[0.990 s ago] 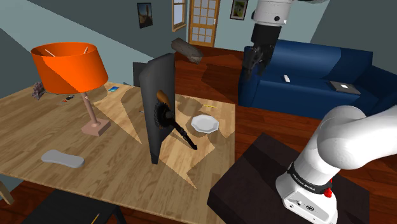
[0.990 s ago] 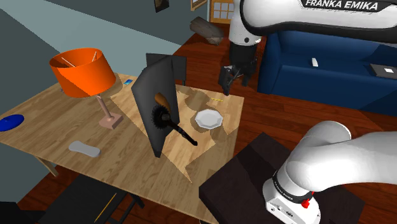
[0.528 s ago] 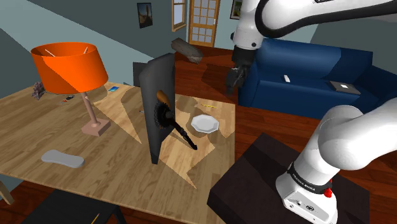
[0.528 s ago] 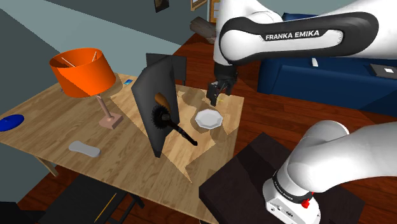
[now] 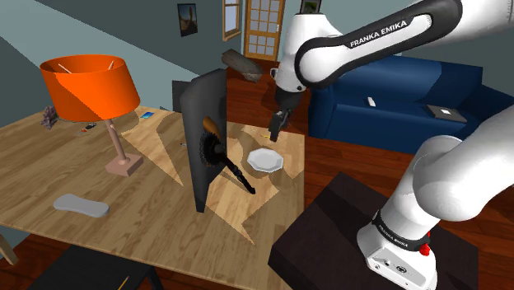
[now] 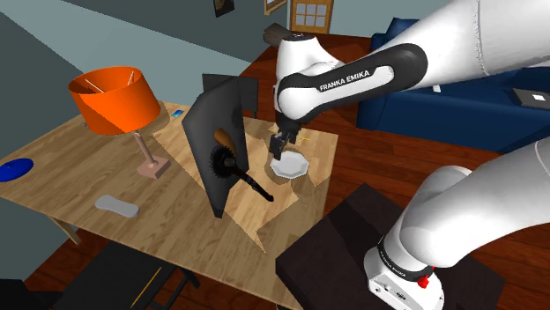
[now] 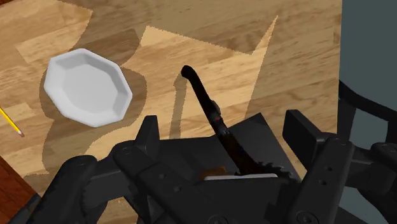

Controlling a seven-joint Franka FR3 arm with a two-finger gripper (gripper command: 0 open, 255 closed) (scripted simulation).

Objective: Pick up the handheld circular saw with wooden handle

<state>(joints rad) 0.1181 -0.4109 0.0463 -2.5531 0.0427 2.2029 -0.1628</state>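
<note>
The circular saw [image 5: 212,151] leans against an upright dark panel [image 5: 199,107] in the middle of the wooden table. It has a black toothed disc, a brown wooden handle [image 5: 209,125] and a long black bar [image 5: 241,178] reaching toward the table's near edge. In the second exterior view the saw [image 6: 224,162] sits just left of a white plate. My gripper [image 5: 274,132] hangs open above the table beside the plate, to the saw's right and apart from it. In the wrist view the open gripper [image 7: 222,135] frames the black bar [image 7: 208,109] and the disc [image 7: 245,174], touching neither.
A white octagonal plate [image 5: 265,159] lies beside the gripper, with a yellow pencil [image 7: 11,121] beyond it. An orange lamp [image 5: 89,86] stands at the shoulder view's left, a grey flat object [image 5: 81,204] near the front edge. A blue sofa [image 5: 404,95] stands behind, the dark stand [image 5: 329,226] at lower right.
The arm has swung from in front of the sofa leftward and down to the table. The gripper now hangs beside the plate, close to the saw. The saw has not moved.
</note>
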